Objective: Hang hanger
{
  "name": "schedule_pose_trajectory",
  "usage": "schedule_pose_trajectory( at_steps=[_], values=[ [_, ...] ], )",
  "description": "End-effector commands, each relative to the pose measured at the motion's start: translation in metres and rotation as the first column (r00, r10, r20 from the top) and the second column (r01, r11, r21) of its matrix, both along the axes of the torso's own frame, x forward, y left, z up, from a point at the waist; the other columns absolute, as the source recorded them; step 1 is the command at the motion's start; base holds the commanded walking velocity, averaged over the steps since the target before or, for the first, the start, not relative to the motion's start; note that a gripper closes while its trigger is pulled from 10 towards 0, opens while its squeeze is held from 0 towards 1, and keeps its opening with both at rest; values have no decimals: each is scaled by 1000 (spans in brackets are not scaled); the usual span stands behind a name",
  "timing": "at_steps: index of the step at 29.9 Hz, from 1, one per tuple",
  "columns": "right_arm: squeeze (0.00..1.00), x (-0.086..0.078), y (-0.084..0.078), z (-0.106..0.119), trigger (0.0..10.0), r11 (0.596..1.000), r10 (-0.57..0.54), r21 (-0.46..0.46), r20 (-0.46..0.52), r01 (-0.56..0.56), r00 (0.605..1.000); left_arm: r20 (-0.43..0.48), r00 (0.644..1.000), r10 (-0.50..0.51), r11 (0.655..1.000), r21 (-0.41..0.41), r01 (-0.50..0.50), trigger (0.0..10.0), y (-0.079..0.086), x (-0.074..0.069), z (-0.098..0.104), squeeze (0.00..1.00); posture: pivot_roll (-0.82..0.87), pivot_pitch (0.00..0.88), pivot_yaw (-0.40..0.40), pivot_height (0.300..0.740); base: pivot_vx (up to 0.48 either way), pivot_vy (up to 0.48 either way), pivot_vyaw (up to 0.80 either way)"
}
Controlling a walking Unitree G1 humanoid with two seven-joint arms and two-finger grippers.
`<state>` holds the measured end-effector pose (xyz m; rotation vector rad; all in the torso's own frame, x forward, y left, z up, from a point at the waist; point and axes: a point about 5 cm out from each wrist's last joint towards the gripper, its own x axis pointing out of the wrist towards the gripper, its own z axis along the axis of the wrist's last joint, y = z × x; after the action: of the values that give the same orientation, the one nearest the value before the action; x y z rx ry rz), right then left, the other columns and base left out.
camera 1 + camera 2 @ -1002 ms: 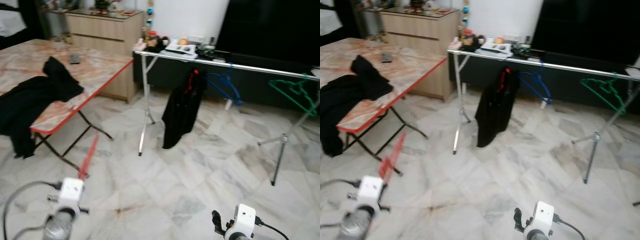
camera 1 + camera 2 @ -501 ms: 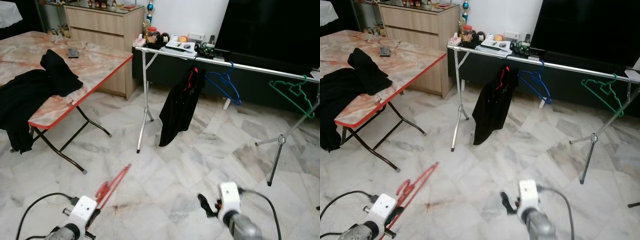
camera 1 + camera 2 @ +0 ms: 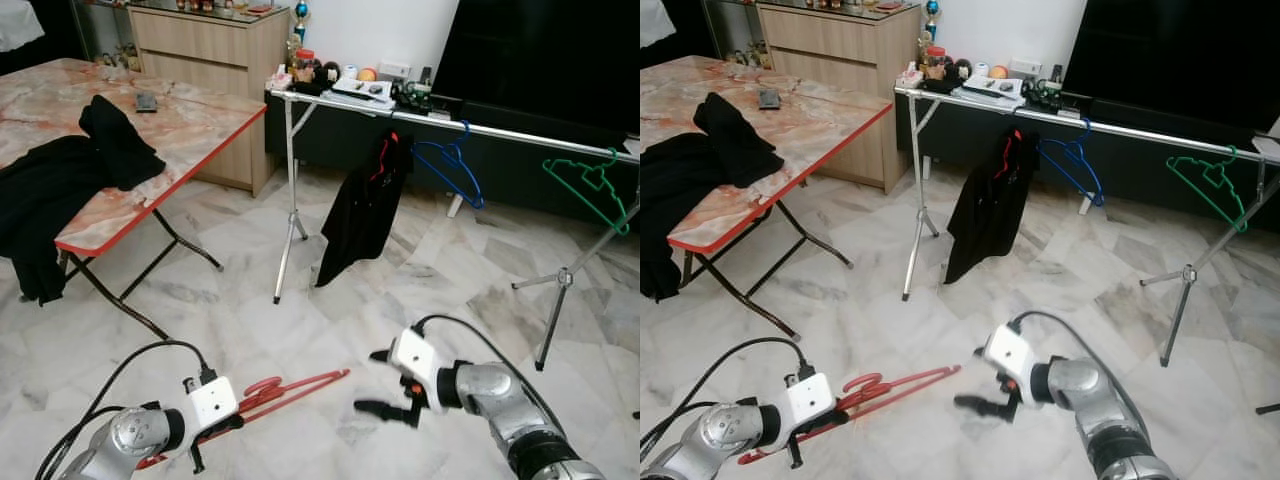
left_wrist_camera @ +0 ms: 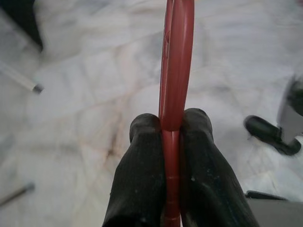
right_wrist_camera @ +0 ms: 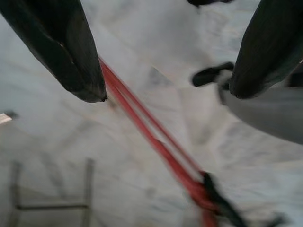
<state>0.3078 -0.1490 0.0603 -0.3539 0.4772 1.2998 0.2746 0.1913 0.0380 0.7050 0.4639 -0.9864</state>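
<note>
A red plastic hanger (image 3: 290,387) lies level in front of me, well above the marble floor, with my left gripper (image 3: 232,420) shut on it near its middle. In the left wrist view the black fingers (image 4: 142,179) pinch the red hanger (image 4: 175,85) between them. My right gripper (image 3: 375,380) is open and points left at the hanger's free tip, a short gap away. The right wrist view looks between its spread fingers (image 5: 71,52) at the hanger (image 5: 156,142). The silver clothes rail (image 3: 480,128) stands ahead across the room.
On the rail hang a black garment (image 3: 362,210) on a red hanger, a blue hanger (image 3: 450,172) and a green hanger (image 3: 592,190). A folding table (image 3: 190,140) with black clothes (image 3: 60,190) stands at the left. A wooden cabinet (image 3: 205,40) is behind it.
My left arm has swung the red hanger from pointing up to lying level toward the right. My right gripper has turned and come in toward the hanger's tip.
</note>
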Motion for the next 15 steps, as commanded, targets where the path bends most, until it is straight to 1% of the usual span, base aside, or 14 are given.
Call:
schedule_pose_trajectory(
  at_steps=[1,2,3,4,6,7,10,12,13,14,15],
  values=[
    [0,-1,6,6,10000,995,96,0,-11,-96,995,3,997,-78,996,30,78,10000,-8,6,13,0,88,0,-109,740,0,0,0],
    [0,-1,6,6,10000,995,96,0,-11,-96,995,3,997,-78,996,30,78,10000,-8,6,13,0,88,0,-109,740,0,0,0],
    [0,-7,7,1,10000,988,154,-16,-43,-154,987,-10,993,-117,993,26,117,10000,-15,9,19,0,94,0,-117,740,0,0,0],
    [0,-7,7,1,10000,988,154,-16,-43,-154,987,-10,993,-117,993,26,117,10000,-15,9,19,0,94,0,-117,740,0,0,0],
    [0,-8,9,-1,10000,986,165,0,-67,-165,984,-17,987,-163,987,5,163,10000,-27,11,28,0,98,0,-122,740,0,0,0],
    [0,-7,9,-3,10000,990,137,-13,-68,-138,988,-28,979,-204,979,-12,204,10000,-37,10,35,0,101,0,-123,740,0,0,0],
    [0,-5,7,-4,10000,992,115,-40,-46,-117,992,-35,969,-243,970,-14,242,10000,-44,9,40,0,105,0,-124,740,0,0,0],
    [0,-1,8,-3,10000,996,77,-45,9,-76,997,-54,959,-278,960,-37,276,10000,-53,6,44,0,107,0,-121,740,0,0,0],
    [0,2,8,-1,10000,999,34,-37,30,-33,999,-53,956,-287,958,-40,285,10000,-56,6,45,0,106,0,-120,740,0,0,0],
    [0,7,10,3,10000,1000,-11,0,48,11,999,-62,950,-307,951,-39,305,10000,-61,5,44,0,103,0,-116,740,0,0,0],
    [0,8,10,4,10000,1000,-18,12,50,17,999,-68,946,-318,948,-32,316,10000,-62,4,43,0,97,0,-112,740,0,0,0]
  ],
)
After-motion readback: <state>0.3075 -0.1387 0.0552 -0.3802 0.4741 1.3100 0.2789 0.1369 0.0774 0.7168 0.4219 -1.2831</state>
